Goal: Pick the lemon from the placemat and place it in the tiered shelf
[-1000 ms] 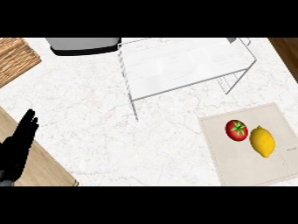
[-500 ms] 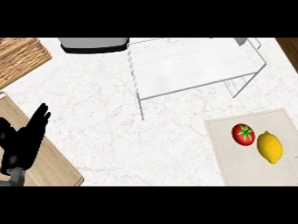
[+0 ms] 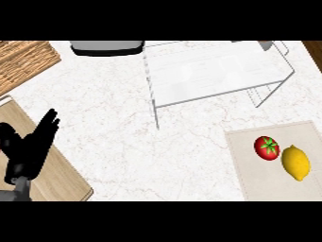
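here the lemon [image 3: 296, 163] lies on the placemat [image 3: 278, 189]; left hand [image 3: 27, 149] open, fingers straight

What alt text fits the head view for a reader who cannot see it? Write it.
A yellow lemon lies beside a red tomato on a beige placemat at the right of the white marble counter, below a clear tiered shelf. At the left, the robot's black left hand rests open, fingers up, over a wooden cutting board.

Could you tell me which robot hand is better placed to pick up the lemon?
Probably the right: the lemon lies on the placemat at the far right, while the left robot hand, the only one visible, hovers open over the far-left cutting board.
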Controlling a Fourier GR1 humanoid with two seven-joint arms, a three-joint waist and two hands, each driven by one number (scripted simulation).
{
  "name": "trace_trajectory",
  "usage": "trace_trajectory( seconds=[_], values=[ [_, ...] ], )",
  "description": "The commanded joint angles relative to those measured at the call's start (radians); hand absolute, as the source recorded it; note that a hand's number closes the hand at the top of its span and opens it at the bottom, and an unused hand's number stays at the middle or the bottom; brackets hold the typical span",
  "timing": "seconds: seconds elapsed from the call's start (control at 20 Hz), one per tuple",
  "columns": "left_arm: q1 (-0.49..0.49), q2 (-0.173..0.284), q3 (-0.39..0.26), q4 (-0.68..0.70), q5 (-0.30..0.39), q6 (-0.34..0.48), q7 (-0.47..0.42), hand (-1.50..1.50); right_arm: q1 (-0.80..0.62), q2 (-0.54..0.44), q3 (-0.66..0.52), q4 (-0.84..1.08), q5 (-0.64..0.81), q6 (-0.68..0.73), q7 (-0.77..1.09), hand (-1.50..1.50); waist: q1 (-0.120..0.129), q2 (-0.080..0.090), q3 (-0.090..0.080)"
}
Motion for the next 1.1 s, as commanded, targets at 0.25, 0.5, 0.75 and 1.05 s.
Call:
trace_trajectory(
  seconds=[0.25,0.5,0.75,1.05],
  values=[
    [-0.028,-0.040,-0.037,0.047,-0.023,-0.016,0.054,0.00,-0.120,-0.085,0.094,-0.227,0.111,-0.224,0.512,-1.50,0.044,0.017,-0.007],
    [-0.070,-0.070,-0.038,0.063,-0.026,-0.018,0.062,0.00,-0.242,-0.156,0.211,-0.211,0.215,-0.271,0.730,-1.50,0.057,0.020,-0.006],
    [-0.023,-0.083,-0.030,0.073,-0.034,-0.049,0.010,0.00,-0.365,-0.149,0.334,-0.138,0.242,-0.209,0.820,-1.50,0.059,0.018,-0.005],
    [-0.017,-0.067,0.002,0.047,-0.032,-0.050,0.057,0.00,-0.441,-0.072,0.511,-0.152,0.409,-0.213,0.929,-1.50,0.044,0.013,-0.005]
  ],
)
